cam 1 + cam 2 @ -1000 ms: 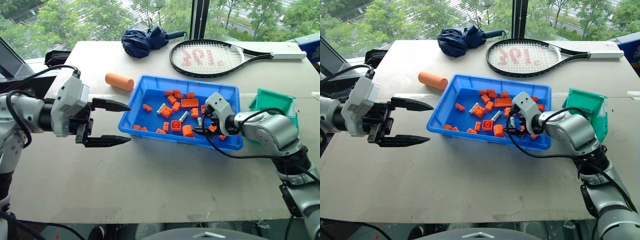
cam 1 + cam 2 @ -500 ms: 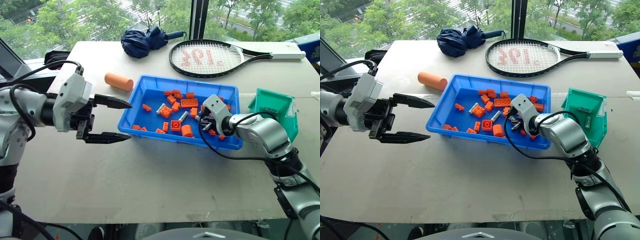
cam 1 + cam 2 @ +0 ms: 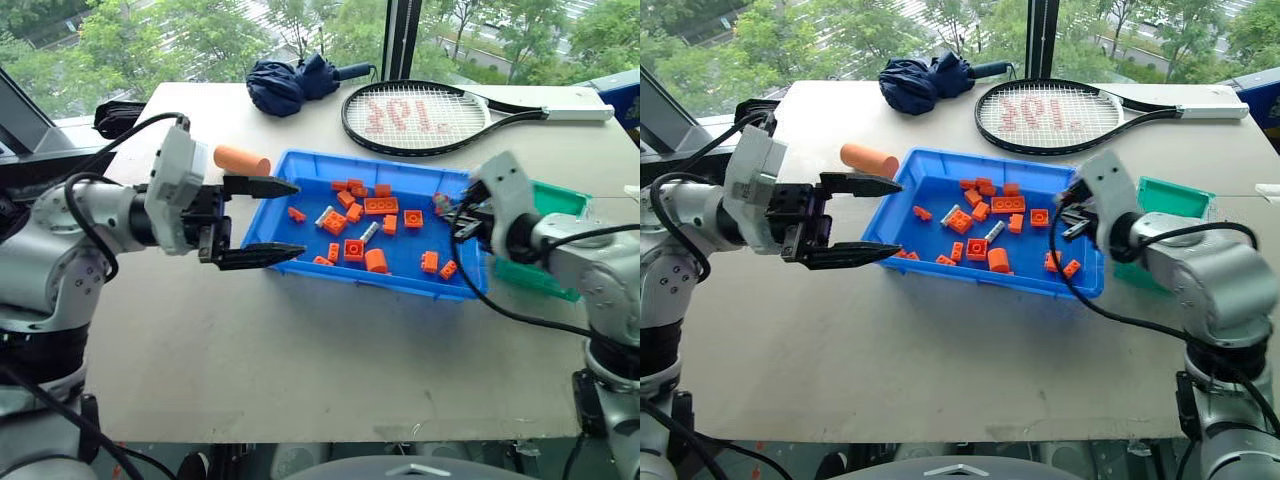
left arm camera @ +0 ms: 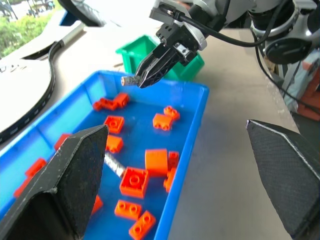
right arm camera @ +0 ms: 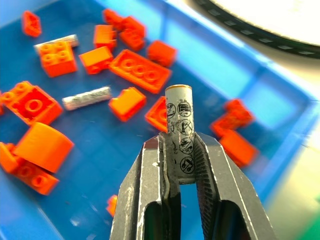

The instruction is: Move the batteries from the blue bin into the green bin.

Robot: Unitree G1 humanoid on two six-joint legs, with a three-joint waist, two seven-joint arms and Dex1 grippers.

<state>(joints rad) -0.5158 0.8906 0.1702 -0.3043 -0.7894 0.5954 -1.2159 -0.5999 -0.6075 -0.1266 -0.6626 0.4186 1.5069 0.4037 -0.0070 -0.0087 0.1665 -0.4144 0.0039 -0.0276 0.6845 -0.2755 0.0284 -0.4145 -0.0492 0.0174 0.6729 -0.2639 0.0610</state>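
Observation:
The blue bin [image 3: 308, 238] lies mid-table with orange bricks and two loose batteries [image 5: 86, 98] [image 5: 56, 43] on its floor. My right gripper [image 5: 179, 146] is shut on another battery [image 5: 179, 122], which stands up out of its fingertips. It hangs above the bin's right end [image 3: 465, 222], close to the green bin [image 3: 560, 200]. The left wrist view shows that held battery [image 4: 129, 79] sticking sideways out of the right gripper [image 4: 150, 75]. My left gripper [image 3: 298, 218] is open and empty, level over the bin's left rim.
An orange cylinder [image 3: 240, 160] lies on the table just left of the blue bin. A tennis racket [image 3: 420, 115] and a folded navy umbrella [image 3: 290, 82] lie behind it. A stubby orange cylinder [image 3: 376, 261] sits among the bricks.
My right gripper has shut on a battery inside the bin and lifted it up and to the right, toward the green bin. The left gripper has shifted right, over the bin's left rim.

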